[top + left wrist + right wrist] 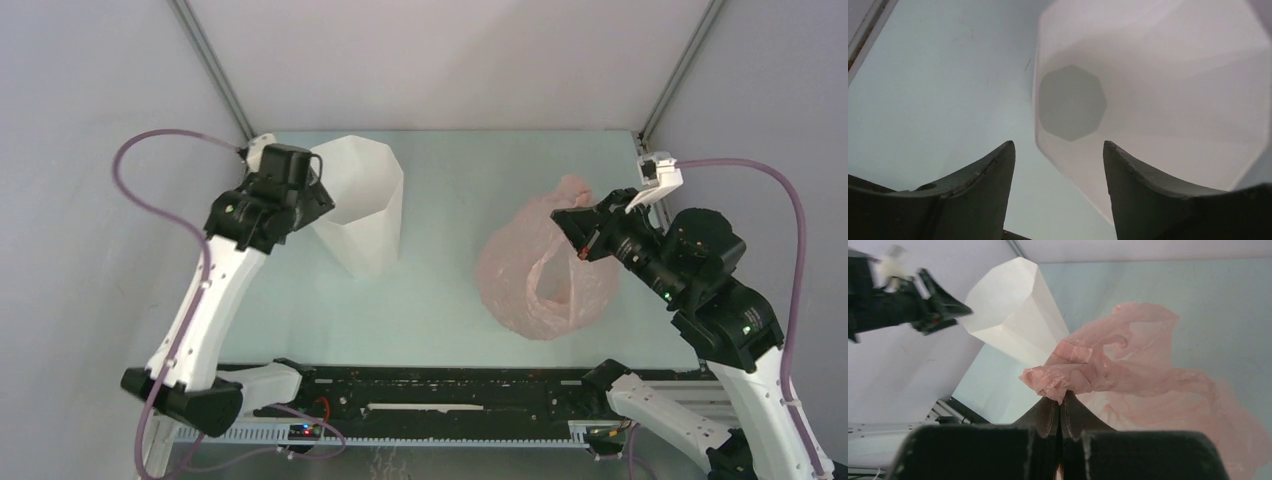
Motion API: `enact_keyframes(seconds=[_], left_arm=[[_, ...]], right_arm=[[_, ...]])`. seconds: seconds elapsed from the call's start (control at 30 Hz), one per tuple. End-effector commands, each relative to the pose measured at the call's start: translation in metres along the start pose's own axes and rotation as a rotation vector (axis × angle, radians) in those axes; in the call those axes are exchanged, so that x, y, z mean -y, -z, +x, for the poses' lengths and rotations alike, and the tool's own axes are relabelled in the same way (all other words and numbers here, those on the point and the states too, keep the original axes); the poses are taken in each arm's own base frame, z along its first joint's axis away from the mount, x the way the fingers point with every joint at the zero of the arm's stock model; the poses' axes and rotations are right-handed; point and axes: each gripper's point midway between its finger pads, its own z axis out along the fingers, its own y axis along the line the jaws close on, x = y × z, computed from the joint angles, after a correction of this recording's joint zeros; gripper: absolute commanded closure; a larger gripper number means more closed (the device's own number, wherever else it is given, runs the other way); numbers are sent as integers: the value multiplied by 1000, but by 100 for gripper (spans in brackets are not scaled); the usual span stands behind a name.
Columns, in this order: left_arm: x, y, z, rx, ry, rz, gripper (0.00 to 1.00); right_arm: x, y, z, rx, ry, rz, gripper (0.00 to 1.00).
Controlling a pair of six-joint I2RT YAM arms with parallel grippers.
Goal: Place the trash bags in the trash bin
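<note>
The pale-pink trash bag (535, 270) hangs crumpled at the right of the table, its lower part resting on the surface. My right gripper (568, 222) is shut on a bunched fold at the bag's top edge; in the right wrist view the film (1128, 365) spreads out from the closed gripper (1062, 399). The white faceted trash bin (362, 205) stands upright at the back left, mouth open. My left gripper (322, 190) is open at the bin's left rim; in the left wrist view the bin's wall (1168, 100) lies between and beyond the spread gripper (1058, 146).
The pale green table (450, 170) is enclosed by grey walls with metal corner posts. A black rail with cables runs along the near edge (440, 385).
</note>
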Motion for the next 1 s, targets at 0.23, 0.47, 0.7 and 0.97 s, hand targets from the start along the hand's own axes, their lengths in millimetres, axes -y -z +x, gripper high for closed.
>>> enact_keyframes(seconds=[0.23, 0.47, 0.7, 0.97], left_arm=[[11, -34, 21, -71, -117, 10, 84], [48, -3, 46, -159, -216, 176, 100], [102, 32, 85, -249, -278, 332, 100], [144, 42, 102, -298, -283, 416, 95]], right_arm=[[-30, 30, -63, 128, 66, -72, 100], [-66, 39, -115, 210, 86, -179, 100], [-140, 42, -169, 259, 33, -469, 100], [-195, 38, -197, 284, -65, -753, 100]])
